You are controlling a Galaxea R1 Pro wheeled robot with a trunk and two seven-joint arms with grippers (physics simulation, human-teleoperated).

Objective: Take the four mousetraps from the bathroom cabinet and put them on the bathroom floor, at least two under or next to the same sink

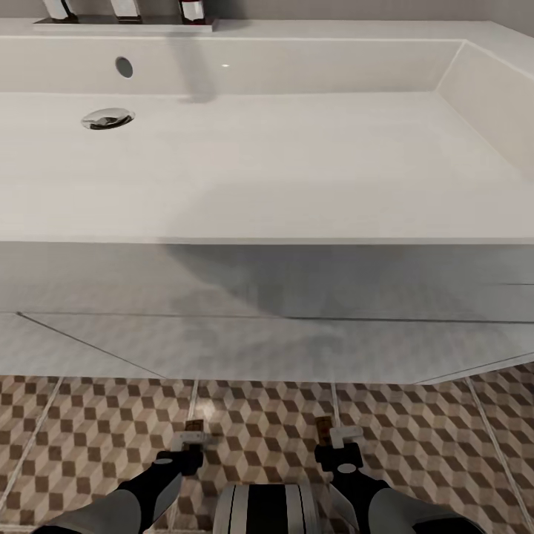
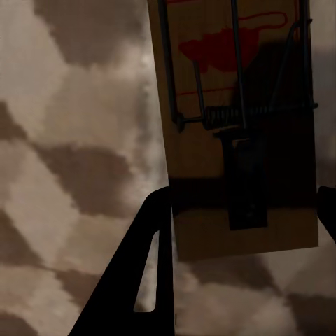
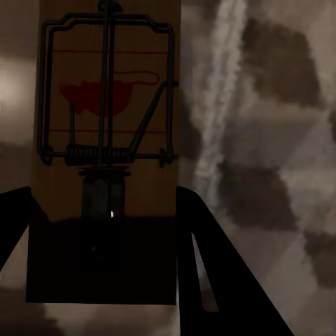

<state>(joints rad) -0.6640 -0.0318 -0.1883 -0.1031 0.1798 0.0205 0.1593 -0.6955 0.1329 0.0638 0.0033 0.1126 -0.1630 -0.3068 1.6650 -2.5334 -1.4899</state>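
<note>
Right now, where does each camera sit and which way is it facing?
Head view: high, facing down at sink, bathroom floor; both arms, left gripper, right gripper show.
Left wrist view: along dark fingers to left mousetrap.
Right wrist view: likewise, right mousetrap.
Shared: traps, floor.

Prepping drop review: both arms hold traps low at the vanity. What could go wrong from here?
1. Both mousetraps, left and right, look pinched only at one end; they might tilt or land edge-on when released.
2. Both sit in front of the sink vanity, not under it; released here, they may not count as next to it.
</note>
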